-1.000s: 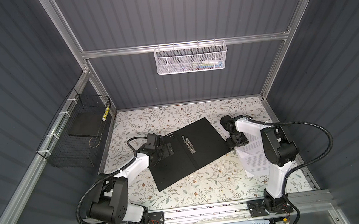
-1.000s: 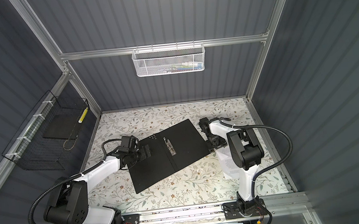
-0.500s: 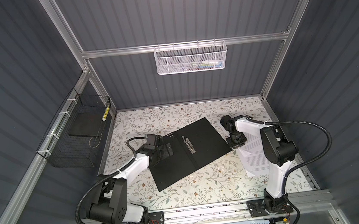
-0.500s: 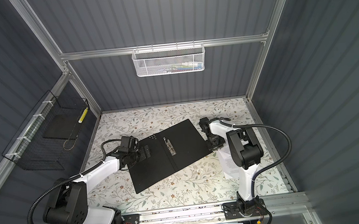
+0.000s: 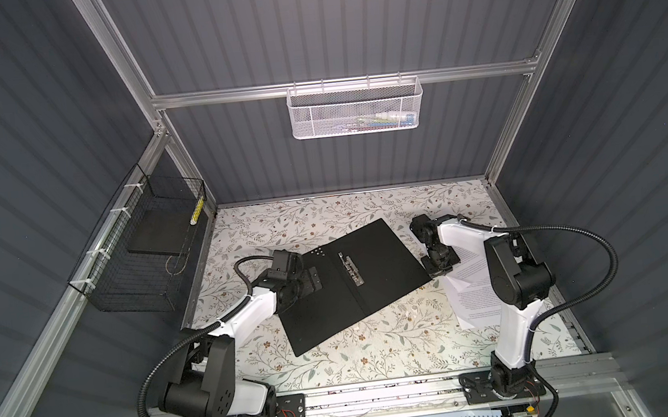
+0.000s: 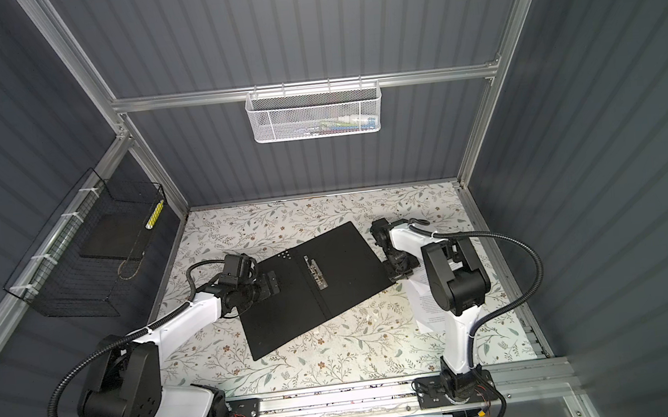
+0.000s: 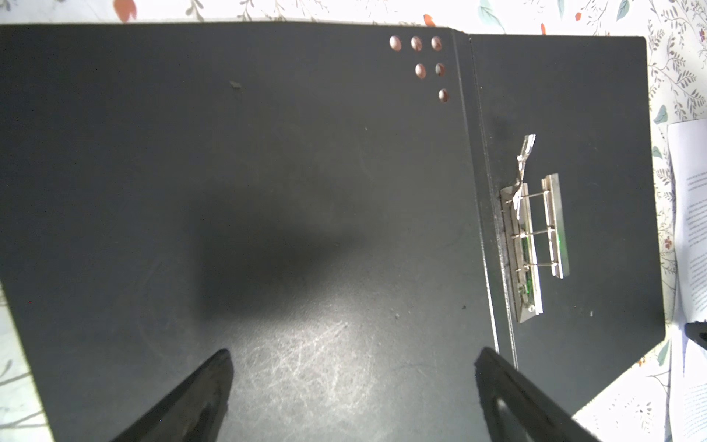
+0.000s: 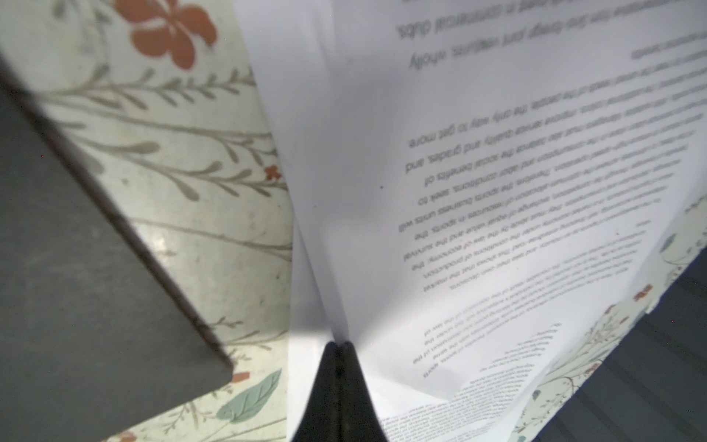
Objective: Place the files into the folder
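The folder (image 5: 375,264) (image 6: 342,267) lies open on the floral table with its black inside up; its metal clip (image 5: 350,268) (image 7: 531,245) sits beside the spine. My left gripper (image 5: 314,280) (image 6: 273,284) (image 7: 354,356) hovers open over the folder's left cover, nothing between its fingers. The files (image 5: 473,288) (image 6: 425,305) (image 8: 497,153), white printed sheets, lie right of the folder, partly under the right arm. My right gripper (image 5: 435,271) (image 6: 397,274) (image 8: 340,344) is shut on the sheets' near edge, which lifts and bends at the fingertips. A folder corner (image 8: 76,268) shows beside it.
A white mesh basket (image 5: 356,109) hangs on the back wall. A black wire basket (image 5: 149,256) holding a dark flat object hangs on the left wall. Corrugated walls close in three sides; a metal rail (image 5: 383,392) runs along the front.
My right gripper has closed onto the edge of the files. The left gripper stays open in the same place over the folder.
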Controlling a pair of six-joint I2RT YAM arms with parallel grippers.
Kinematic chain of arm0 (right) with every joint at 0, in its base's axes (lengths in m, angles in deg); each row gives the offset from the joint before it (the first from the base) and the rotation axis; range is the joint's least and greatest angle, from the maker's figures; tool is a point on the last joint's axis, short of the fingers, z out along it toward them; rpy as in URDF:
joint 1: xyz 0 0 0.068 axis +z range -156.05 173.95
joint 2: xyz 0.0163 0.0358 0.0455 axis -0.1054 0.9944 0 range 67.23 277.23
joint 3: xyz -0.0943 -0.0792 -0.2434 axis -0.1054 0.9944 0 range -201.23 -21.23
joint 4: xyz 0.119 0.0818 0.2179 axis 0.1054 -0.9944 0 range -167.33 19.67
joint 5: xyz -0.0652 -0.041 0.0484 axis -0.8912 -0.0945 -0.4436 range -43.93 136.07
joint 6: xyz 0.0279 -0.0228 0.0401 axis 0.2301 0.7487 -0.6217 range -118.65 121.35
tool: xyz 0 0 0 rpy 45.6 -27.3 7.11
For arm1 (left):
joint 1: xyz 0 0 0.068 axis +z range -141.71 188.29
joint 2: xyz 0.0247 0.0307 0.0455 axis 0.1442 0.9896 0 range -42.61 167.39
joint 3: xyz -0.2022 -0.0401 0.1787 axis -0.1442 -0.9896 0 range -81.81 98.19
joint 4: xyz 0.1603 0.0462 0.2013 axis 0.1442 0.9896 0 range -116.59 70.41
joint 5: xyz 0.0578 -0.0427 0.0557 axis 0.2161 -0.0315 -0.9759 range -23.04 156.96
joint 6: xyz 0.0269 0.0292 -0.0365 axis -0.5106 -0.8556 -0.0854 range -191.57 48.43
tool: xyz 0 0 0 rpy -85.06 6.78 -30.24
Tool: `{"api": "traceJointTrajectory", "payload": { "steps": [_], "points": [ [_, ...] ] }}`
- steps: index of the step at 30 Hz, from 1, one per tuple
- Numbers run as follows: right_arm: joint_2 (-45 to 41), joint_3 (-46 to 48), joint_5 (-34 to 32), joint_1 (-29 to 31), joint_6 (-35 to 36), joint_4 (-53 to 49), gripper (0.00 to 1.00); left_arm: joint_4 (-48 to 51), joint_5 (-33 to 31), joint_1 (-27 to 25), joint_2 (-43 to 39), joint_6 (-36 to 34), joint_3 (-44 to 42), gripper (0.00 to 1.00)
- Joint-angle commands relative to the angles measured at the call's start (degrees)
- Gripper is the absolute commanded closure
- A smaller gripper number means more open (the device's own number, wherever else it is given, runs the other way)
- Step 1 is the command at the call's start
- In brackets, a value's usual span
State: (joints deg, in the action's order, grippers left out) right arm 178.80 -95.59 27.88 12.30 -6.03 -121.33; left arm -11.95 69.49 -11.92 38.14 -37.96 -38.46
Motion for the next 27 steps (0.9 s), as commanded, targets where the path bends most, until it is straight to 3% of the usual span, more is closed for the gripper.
{"api": "traceJointTrajectory", "payload": {
  "steps": [1,12,13,14,15,16,27],
  "points": [
    [-1.9,-1.5,-1.7,-0.3,0.6,-2.6,1.0,1.5,-0.4,0.2,-1.1,-0.5,-0.7,0.0],
    [-5.4,-2.6,0.9,-0.3,0.4,-3.4,1.0,1.2,-0.3,0.2,-1.1,-0.4,-0.8,0.0],
    [-4.6,-2.8,0.2,-0.3,0.3,-3.8,0.92,1.1,-0.3,0.2,-1.0,-0.4,-0.8,0.0],
    [-4.0,-2.6,-0.7,-0.3,0.6,-3.8,0.63,1.1,-0.2,0.2,-1.0,-0.4,-0.8,0.0],
    [-3.5,-2.3,-1.3,-0.3,0.9,-3.6,0.41,1.0,-0.2,0.2,-1.0,-0.4,-0.9,0.0],
    [-2.8,-2.0,-1.7,-0.3,1.3,-3.4,0.34,1.1,-0.2,0.2,-1.1,-0.5,-1.1,0.0],
    [0.5,-1.9,-0.7,-2.4,3.7,-3.8,0.33,1.2,-0.3,0.2,-1.1,-0.5,-1.0,0.0]
  ]
}}
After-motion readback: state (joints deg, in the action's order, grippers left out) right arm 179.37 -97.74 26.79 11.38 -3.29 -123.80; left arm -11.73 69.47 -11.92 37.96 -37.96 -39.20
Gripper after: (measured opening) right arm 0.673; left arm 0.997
